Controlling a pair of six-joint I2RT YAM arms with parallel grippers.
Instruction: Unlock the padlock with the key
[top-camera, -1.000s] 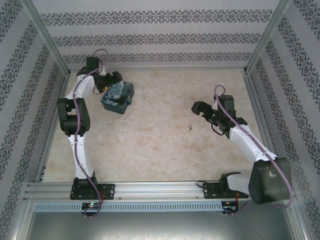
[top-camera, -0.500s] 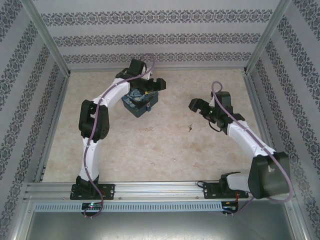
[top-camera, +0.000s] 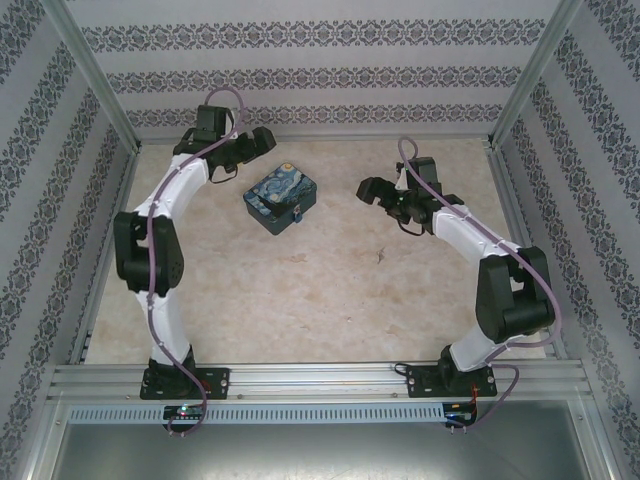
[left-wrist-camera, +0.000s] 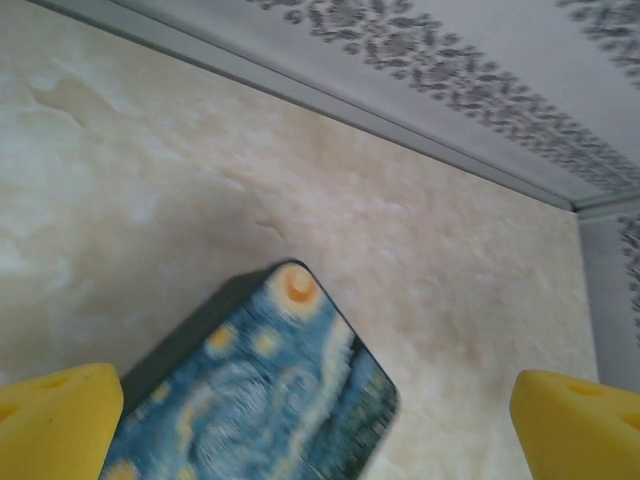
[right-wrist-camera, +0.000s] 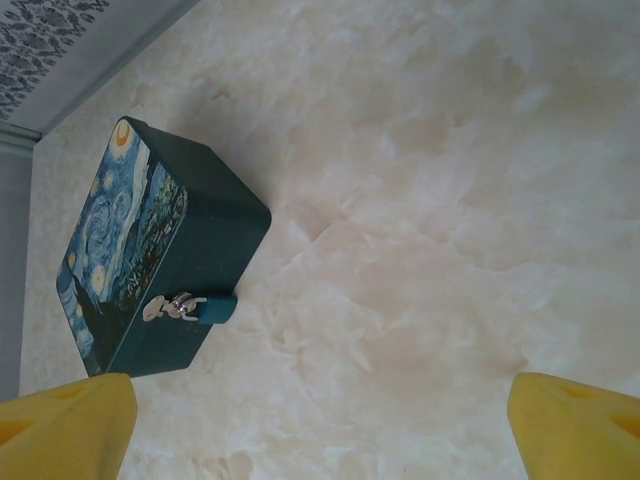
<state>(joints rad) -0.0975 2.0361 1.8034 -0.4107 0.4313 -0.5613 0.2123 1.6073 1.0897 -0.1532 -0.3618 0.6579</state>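
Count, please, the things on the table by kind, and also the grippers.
box: 1
padlock: 1, on the box front
key: 1
grippers: 2, left gripper and right gripper, both open
total: 5

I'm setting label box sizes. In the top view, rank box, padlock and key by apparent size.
Largest: box, by far.
Then padlock and key: both are mere specks in this view and too alike to rank.
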